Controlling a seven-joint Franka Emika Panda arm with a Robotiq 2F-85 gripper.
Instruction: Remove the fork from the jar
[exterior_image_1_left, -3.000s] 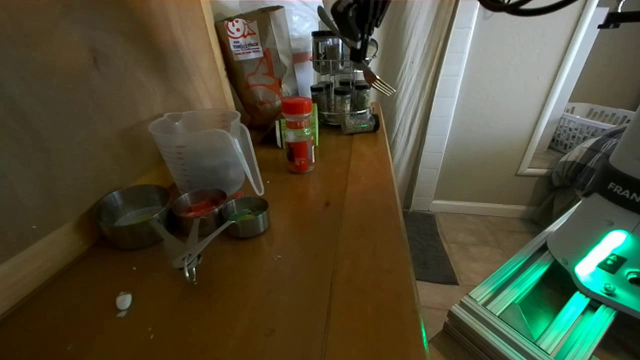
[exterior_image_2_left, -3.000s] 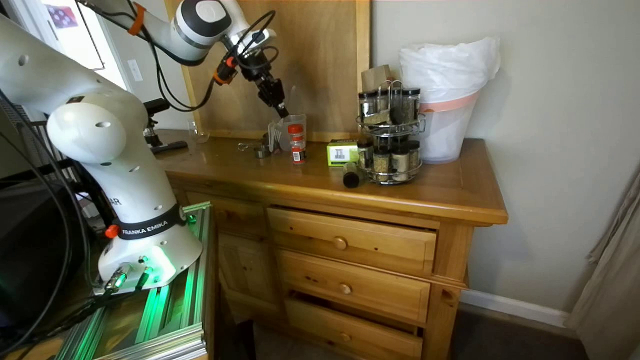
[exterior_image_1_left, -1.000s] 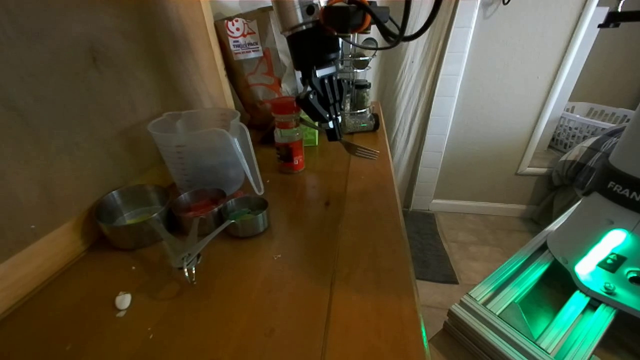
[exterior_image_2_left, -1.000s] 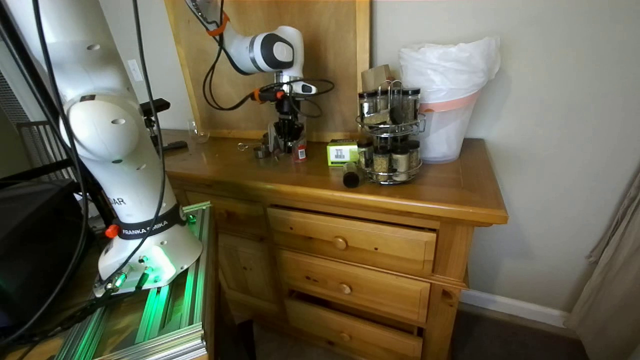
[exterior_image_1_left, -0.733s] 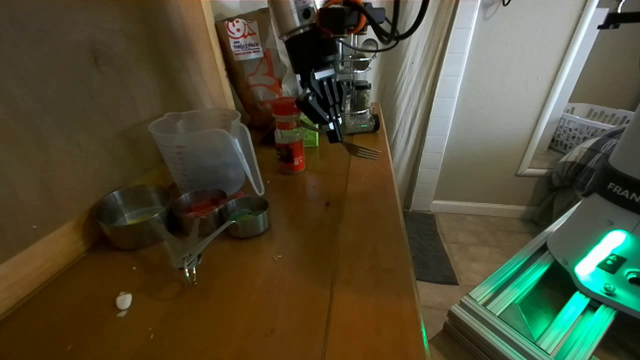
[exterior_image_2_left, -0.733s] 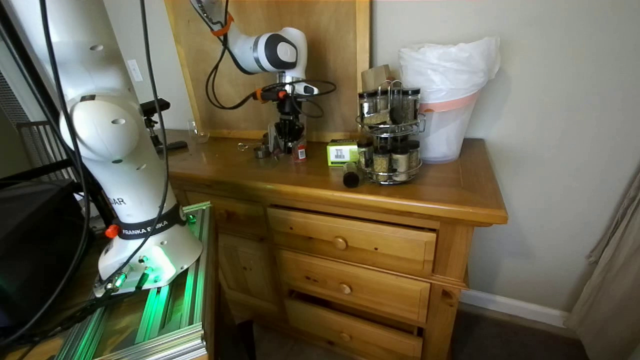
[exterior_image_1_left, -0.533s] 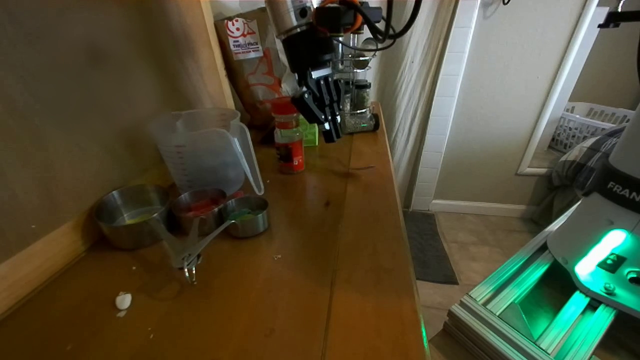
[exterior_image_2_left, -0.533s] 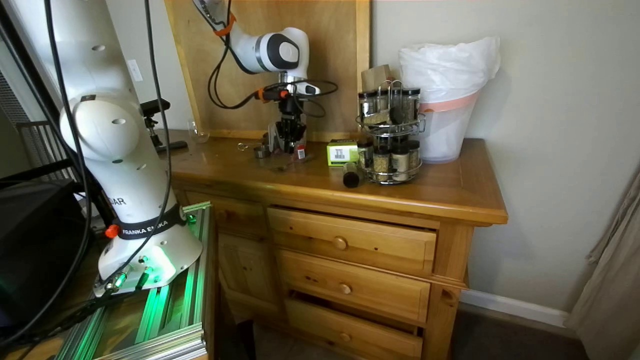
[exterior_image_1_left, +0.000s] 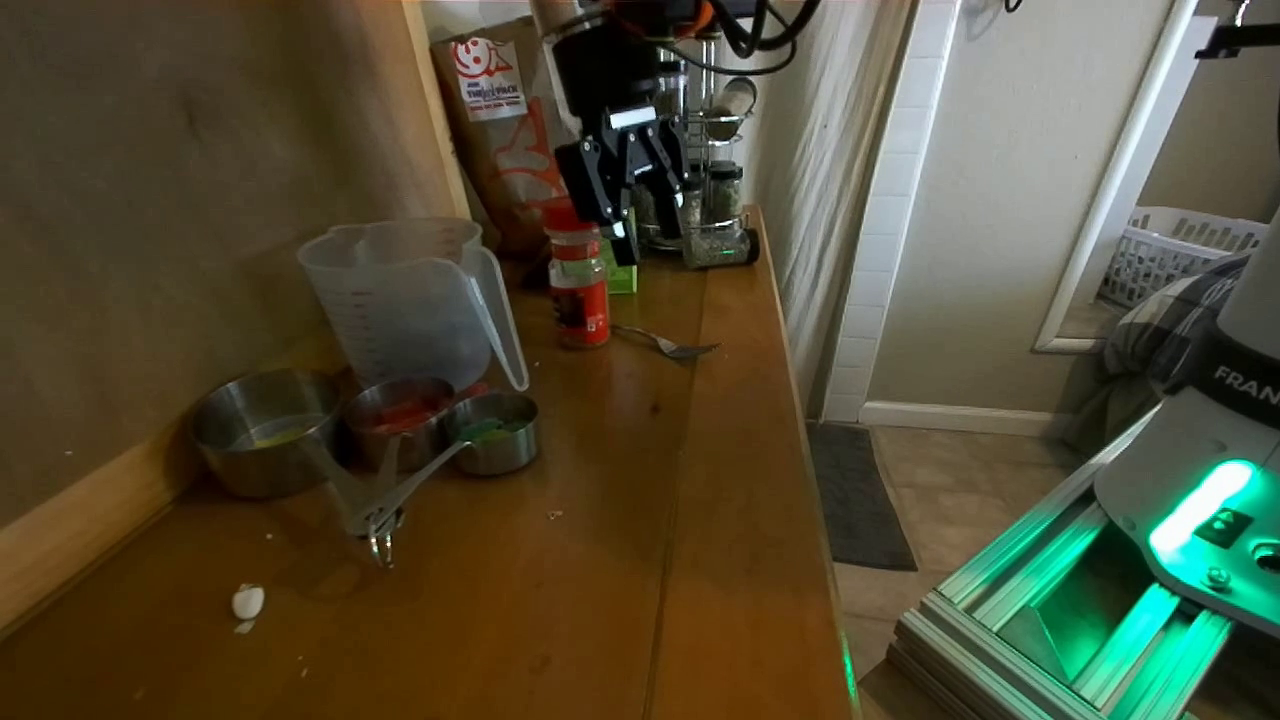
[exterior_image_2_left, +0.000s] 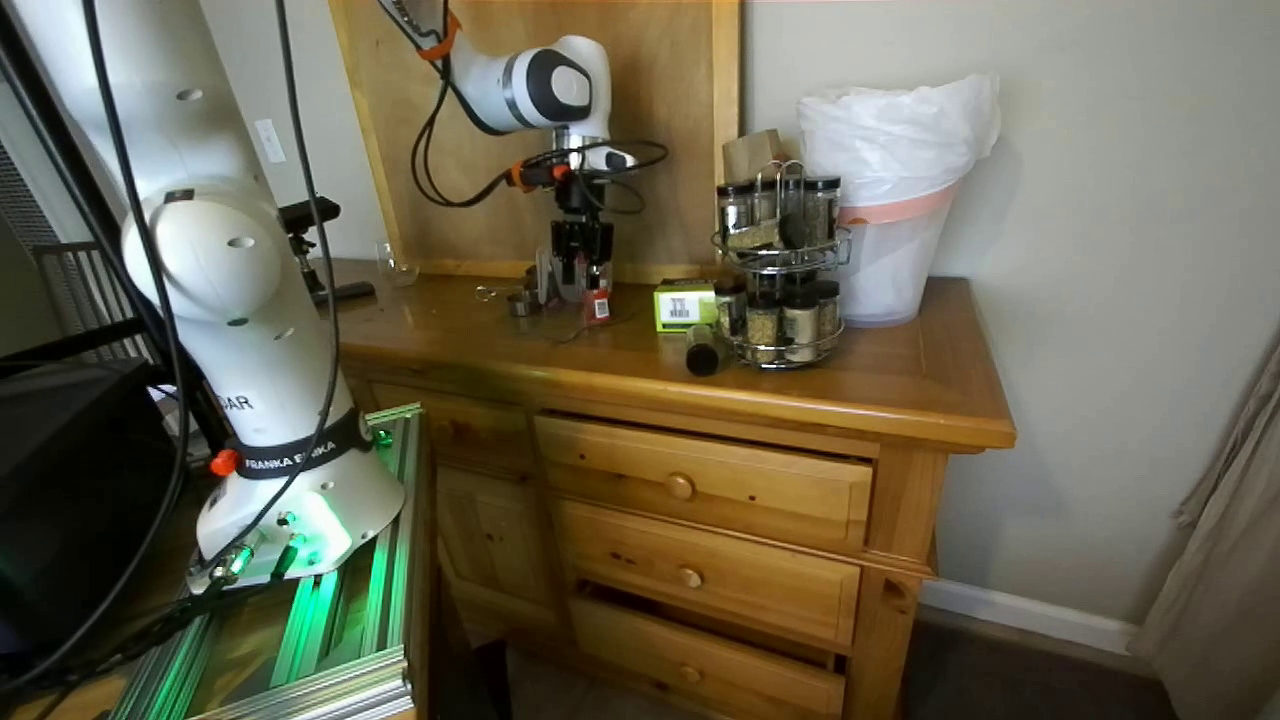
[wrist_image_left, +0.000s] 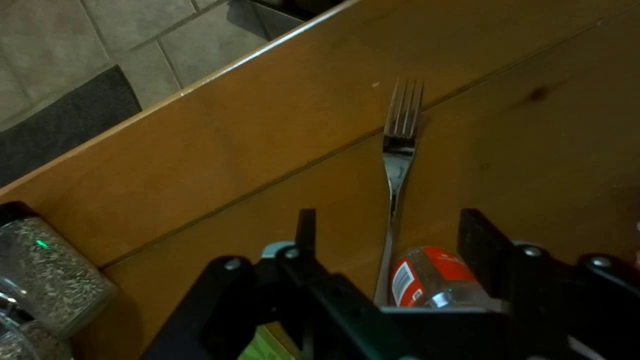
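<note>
Slantwise, its long axis crossing the board seam (wrist_image_left: 240, 199), the fork (wrist_image_left: 396, 170) is laid on the wooden dresser top (exterior_image_1_left: 590, 550), outside the measuring jug (exterior_image_1_left: 400, 310), tines pointed toward the front edge (exterior_image_2_left: 700, 402), handle just beside the red-capped bottle (exterior_image_1_left: 578, 300). Above, the jaws of the gripper (wrist_image_left: 388, 216) are spread apart.

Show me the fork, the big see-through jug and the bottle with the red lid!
Fork (wrist_image_left: 394, 195): in the wrist view, handle near the head.
Jug (exterior_image_1_left: 405, 310): in an exterior view, side wall.
Bottle (exterior_image_1_left: 580, 301): in an exterior view, label.
</note>
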